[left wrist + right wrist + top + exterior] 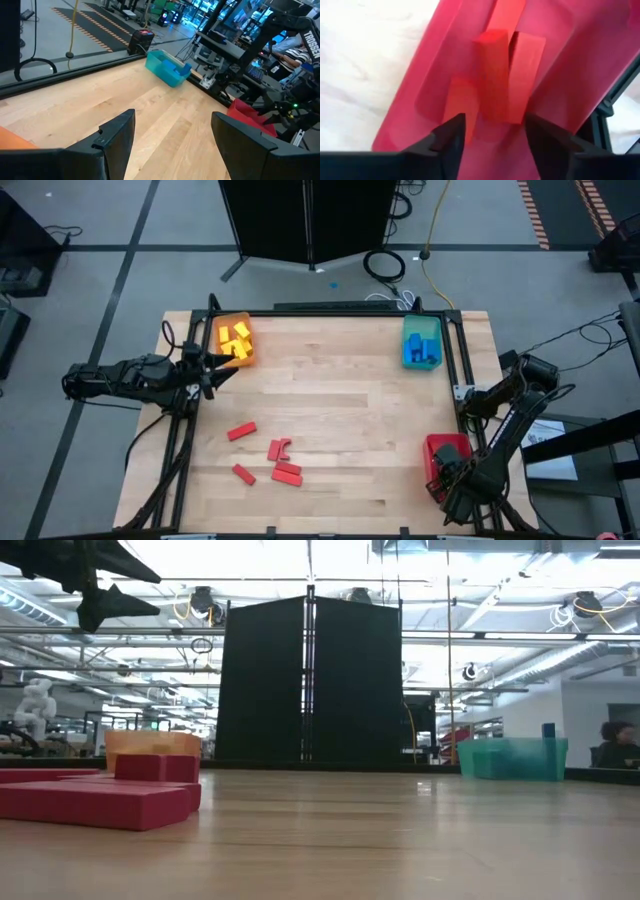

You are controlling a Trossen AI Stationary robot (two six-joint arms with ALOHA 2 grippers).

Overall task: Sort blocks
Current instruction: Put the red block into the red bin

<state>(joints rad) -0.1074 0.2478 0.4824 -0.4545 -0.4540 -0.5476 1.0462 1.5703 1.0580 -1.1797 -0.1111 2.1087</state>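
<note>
My right gripper [495,131] points down, open, over the red tray [447,448] at the table's near right corner. Four red blocks show inside the tray. One of them [492,75] lies right below the gap between my fingers, and the fingers touch nothing. Several more red blocks [270,455] lie flat on the table left of centre, also in the low view [100,802]. Yellow blocks [235,340] lie in the orange tray [220,325], and blue blocks [422,350] lie in the teal tray [408,330]. My left gripper [172,145] waits open at the left edge beside the orange tray.
A black frame [455,350] runs along the table's sides and far edge. The wide middle of the wooden table [350,410] is bare. A black screen [310,680] stands beyond the far edge, and cables lie on the floor behind it.
</note>
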